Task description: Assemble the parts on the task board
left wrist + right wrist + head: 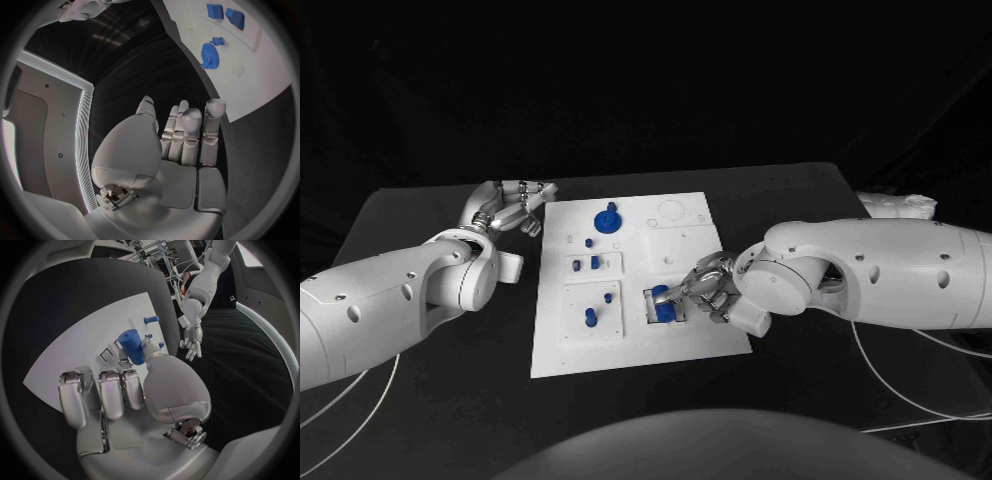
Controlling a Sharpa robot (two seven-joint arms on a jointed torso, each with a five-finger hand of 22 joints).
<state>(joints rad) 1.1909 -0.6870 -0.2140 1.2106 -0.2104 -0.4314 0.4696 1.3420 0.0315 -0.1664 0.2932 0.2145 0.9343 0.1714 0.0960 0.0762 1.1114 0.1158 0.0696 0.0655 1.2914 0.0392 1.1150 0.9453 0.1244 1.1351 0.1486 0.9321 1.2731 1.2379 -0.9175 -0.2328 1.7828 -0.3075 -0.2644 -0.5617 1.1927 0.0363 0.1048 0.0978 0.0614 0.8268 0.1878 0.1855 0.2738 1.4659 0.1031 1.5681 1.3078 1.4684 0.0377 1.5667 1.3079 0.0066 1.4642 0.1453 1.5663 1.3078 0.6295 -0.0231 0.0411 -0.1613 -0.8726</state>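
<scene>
1. Closest to the robot, the right hand (708, 290) sits over the near right part of the task board (639, 345). It's pinching a blue cylinder (664, 308) at a rectangular pocket in the board there. In the right wrist view the same cylinder (132, 346) is up against the thumb and fingertips, tilted, with the other fingers (100, 395) curled side by side below it.

2. Just left of that on the board, two small blue pieces (596, 312) lie on a raised square panel near the middle-left. Not touching either hand.

3. A bit further up there's another panel with a pair of small blue blocks (584, 264) next to each other. The left wrist view shows them too (225, 15), near the board's edge.

4. Further back, a blue gear (606, 221) sits on the far-left part of the board, with a tiny blue peg (590, 242) just on the near side of it. The gear is also visible in the left wrist view (209, 55).

5. Farthest out, the left hand (509, 207) hovers just off the board's far-left corner, over the black table (430, 210). It's beside the board, near the gear but apart from it. Its fingers (187, 132) are straight and pressed pretty close together, holding nothing, and it isn't touching the table.
</scene>
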